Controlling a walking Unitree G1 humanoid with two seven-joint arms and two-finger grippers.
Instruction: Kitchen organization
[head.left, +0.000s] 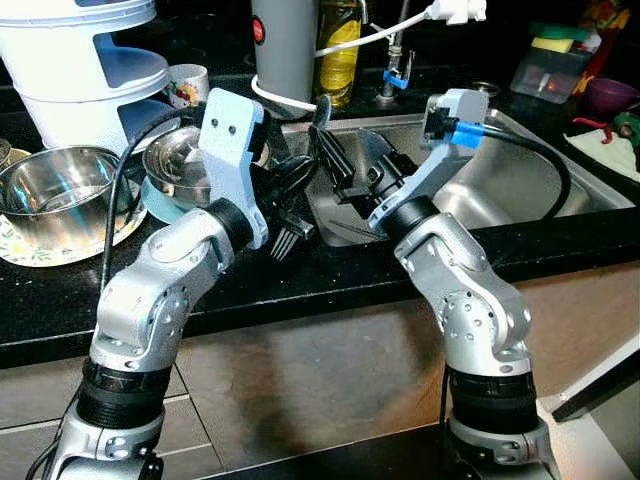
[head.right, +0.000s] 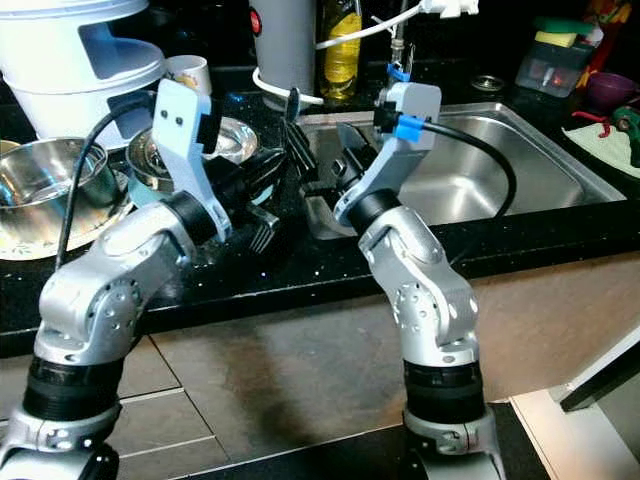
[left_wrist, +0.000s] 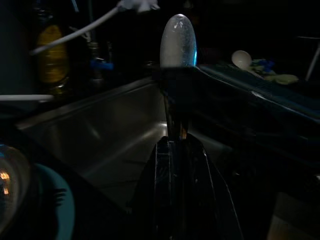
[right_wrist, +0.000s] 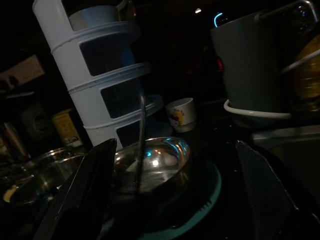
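Note:
My left gripper (left_wrist: 174, 142) is shut on the handle of a steel spoon (left_wrist: 177, 40). The spoon (head.left: 322, 112) stands upright over the left rim of the steel sink (head.left: 520, 185). My right gripper (head.left: 347, 165) reaches in from the sink side and faces the left one. It is open, and its two black fingers (right_wrist: 87, 192) stand wide apart. The thin spoon (right_wrist: 141, 135) shows edge-on between them, untouched by either finger.
A steel bowl (head.left: 182, 160) sits on a teal plate (head.left: 160, 207), and another bowl (head.left: 60, 190) on a floral plate. Behind them stand a white tiered container (head.left: 90, 70), a cup (head.left: 187, 85), a grey canister (head.left: 285, 50) and an oil bottle (head.left: 340, 50). A black fork (head.left: 290, 238) points tines down just below my left gripper.

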